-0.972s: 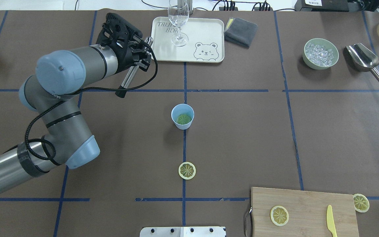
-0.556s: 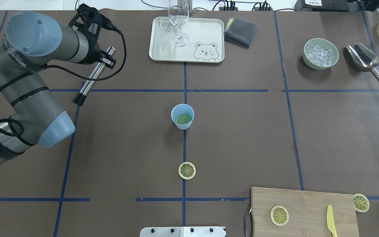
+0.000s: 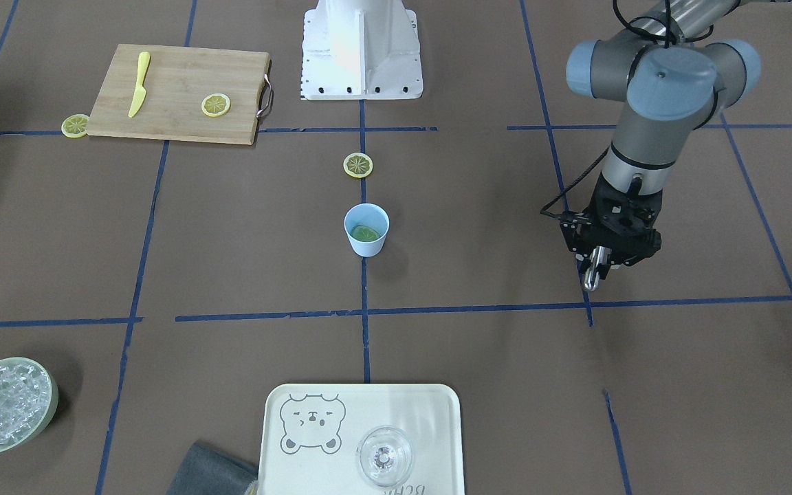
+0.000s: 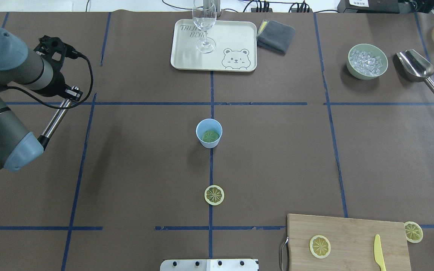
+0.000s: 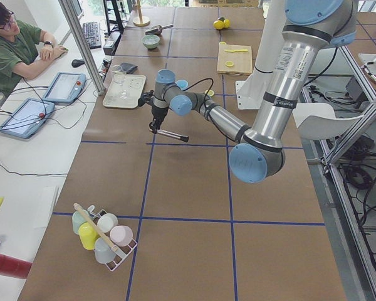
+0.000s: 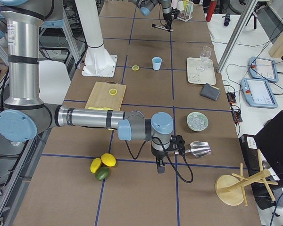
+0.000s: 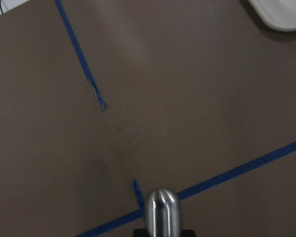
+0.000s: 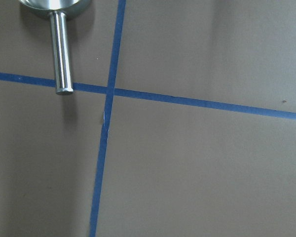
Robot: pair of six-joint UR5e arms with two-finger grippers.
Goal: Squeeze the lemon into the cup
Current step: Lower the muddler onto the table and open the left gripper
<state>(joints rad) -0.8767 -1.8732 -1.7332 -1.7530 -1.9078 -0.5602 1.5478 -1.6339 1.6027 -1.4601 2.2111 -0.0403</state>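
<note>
Cup point(image 4: 201, 131) upright, mouth up, green slice point(image 4: 210, 136) inside.

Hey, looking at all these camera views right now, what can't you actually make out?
Right gripper: out of the overhead view; in the exterior right view, open and empty.
Juice in the cup: the slice inside covers its bottom; too small to tell.
Metal rod held by the left gripper: overhead, its dark tip runs against the arm's elbow cap.
Wine glass: rim cut off by the overhead view's top edge.
</note>
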